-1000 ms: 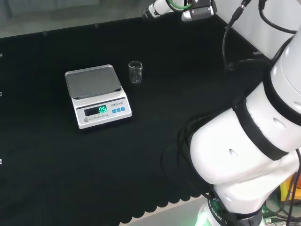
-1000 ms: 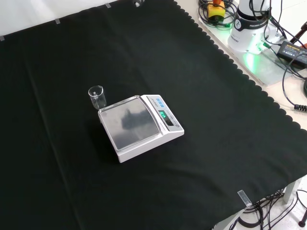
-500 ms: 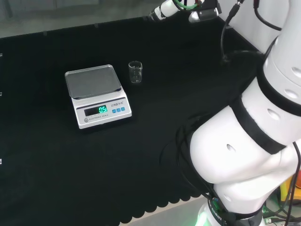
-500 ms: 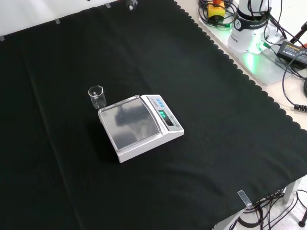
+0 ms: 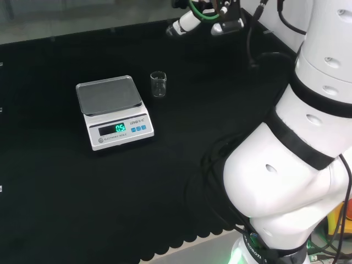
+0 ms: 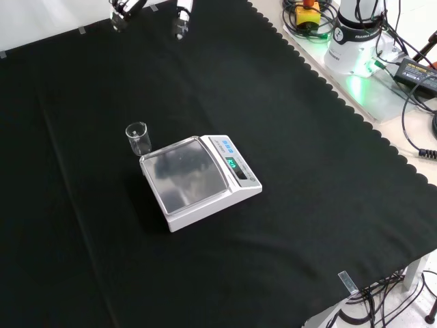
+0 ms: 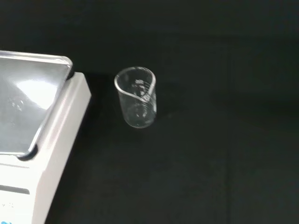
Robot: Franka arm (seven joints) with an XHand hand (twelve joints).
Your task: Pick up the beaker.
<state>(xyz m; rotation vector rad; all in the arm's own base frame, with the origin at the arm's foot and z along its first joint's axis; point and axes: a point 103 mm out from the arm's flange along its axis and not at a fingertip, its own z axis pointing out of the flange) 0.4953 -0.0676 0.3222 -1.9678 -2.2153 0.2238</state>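
Note:
A small clear glass beaker (image 5: 158, 84) stands upright on the black cloth, just right of the scale in the head view. In the front view the beaker (image 6: 138, 139) sits at the scale's far left corner, and the wrist view shows the beaker (image 7: 136, 97) apparently empty, a small gap from the scale's edge. The hand (image 5: 182, 26) hangs high above the cloth, beyond and to the right of the beaker in the head view. Its fingertips (image 6: 181, 14) reach in at the front view's top edge, spread apart and straight, holding nothing.
A white digital scale (image 5: 113, 110) with a steel pan and lit green display stands beside the beaker. The arm's white links (image 5: 297, 148) take up the head view's right. Cables and the arm's base (image 6: 355, 34) lie past the cloth's scalloped edge.
The hand has come further into both views, lower and nearer the beaker; its fingertips now show clearly at the front view's top. The arm's links swung. Beaker and scale have not moved.

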